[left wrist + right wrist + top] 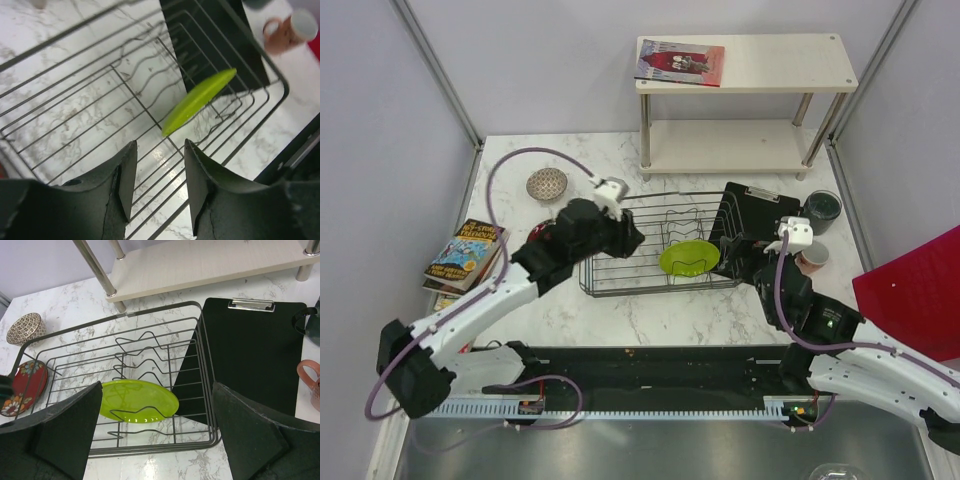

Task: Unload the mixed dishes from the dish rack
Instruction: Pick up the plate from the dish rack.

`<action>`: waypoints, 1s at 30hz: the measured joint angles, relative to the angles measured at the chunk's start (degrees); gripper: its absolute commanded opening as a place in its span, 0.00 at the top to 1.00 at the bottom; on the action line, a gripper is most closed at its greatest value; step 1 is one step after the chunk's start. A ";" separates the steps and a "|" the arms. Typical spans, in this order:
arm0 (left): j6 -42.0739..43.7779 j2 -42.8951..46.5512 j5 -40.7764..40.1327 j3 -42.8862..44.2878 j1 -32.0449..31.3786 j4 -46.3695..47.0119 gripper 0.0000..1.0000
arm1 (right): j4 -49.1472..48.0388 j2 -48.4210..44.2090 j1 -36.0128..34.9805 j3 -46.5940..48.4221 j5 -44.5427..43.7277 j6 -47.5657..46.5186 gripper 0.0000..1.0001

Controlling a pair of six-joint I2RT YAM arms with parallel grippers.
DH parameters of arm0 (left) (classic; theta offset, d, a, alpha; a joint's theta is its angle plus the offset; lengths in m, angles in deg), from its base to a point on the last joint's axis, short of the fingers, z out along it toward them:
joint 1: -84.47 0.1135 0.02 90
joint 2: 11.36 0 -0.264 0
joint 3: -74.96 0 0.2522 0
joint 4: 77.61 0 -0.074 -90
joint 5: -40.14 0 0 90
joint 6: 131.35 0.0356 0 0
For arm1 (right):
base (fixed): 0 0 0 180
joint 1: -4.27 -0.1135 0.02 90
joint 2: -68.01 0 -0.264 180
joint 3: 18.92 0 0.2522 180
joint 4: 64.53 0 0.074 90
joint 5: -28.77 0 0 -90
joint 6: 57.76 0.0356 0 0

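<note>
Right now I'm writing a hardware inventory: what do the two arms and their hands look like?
The left arm and right arm have white links with black joints, and a purple cable looping to a white camera block at each wrist. The left hand and right hand each have two matte black, wedge-shaped fingers.

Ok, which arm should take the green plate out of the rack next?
Left, probably. The left gripper is partly open and moving, with the lime-green plate just ahead of its fingers, in the right half of the dish rack. The right gripper hangs by the rack's right end, almost still.
</note>
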 measured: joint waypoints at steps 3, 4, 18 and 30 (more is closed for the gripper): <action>11.02 -4.79 -4.35 -2.19 -10.27 4.66 0.47 | -0.37 -0.17 0.00 0.39 -0.20 -0.35 0.03; 16.26 -5.53 -5.57 -4.83 -14.27 8.68 0.47 | -0.37 -0.42 0.00 0.42 -0.37 -0.48 0.03; 38.71 -14.97 -10.38 -9.77 -19.21 27.47 0.50 | -0.33 -1.88 0.02 0.39 -1.07 -0.48 0.02; 40.33 -20.22 -10.23 -9.92 -15.96 34.21 0.61 | 0.20 -3.61 0.00 0.37 -2.10 -0.46 0.03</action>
